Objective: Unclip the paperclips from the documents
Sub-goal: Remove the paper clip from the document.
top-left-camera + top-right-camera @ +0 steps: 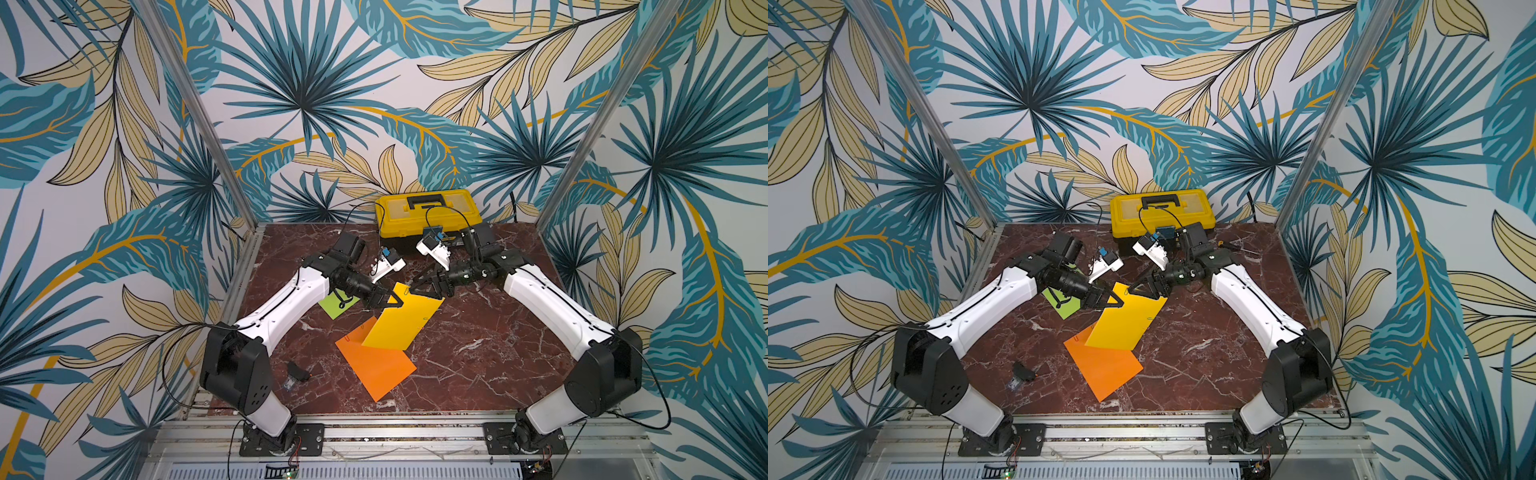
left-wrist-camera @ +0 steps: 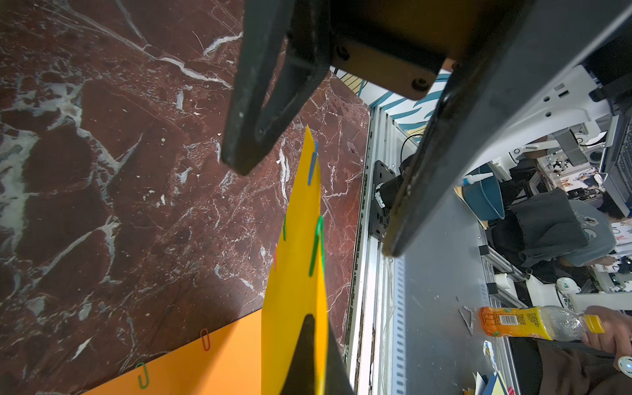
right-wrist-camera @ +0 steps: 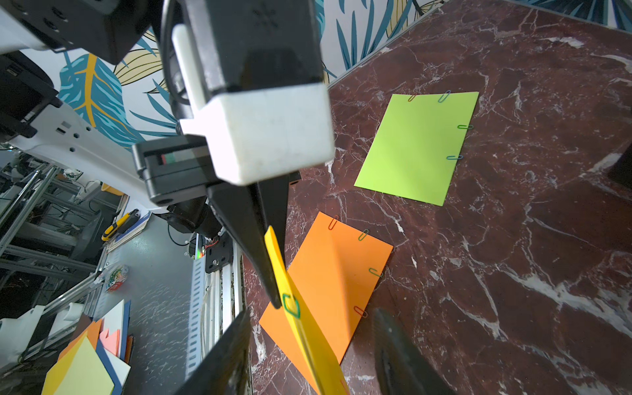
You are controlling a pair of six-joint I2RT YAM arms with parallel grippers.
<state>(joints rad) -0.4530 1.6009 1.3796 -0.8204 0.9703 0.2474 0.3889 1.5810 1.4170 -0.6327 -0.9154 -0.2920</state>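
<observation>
My left gripper (image 1: 397, 303) is shut on a corner of the yellow document (image 1: 405, 320) and holds it tilted up off the table; its lower end rests on the orange document (image 1: 378, 365). My right gripper (image 3: 311, 355) is open, its jaws standing on either side of the yellow sheet's raised edge (image 3: 301, 328), just short of a green paperclip (image 3: 291, 305). More paperclips sit on the yellow sheet, one green (image 2: 316, 246) and one blue (image 2: 312, 167). The lime green document (image 3: 417, 147) lies flat with several clips along its edges, partly under my left arm.
A yellow-and-black toolbox (image 1: 428, 212) stands at the back wall behind both wrists. A small black object (image 1: 298, 372) lies on the marble table near the left arm's base. Aluminium posts rise at the back corners, and a rail runs along the front edge (image 1: 374, 432).
</observation>
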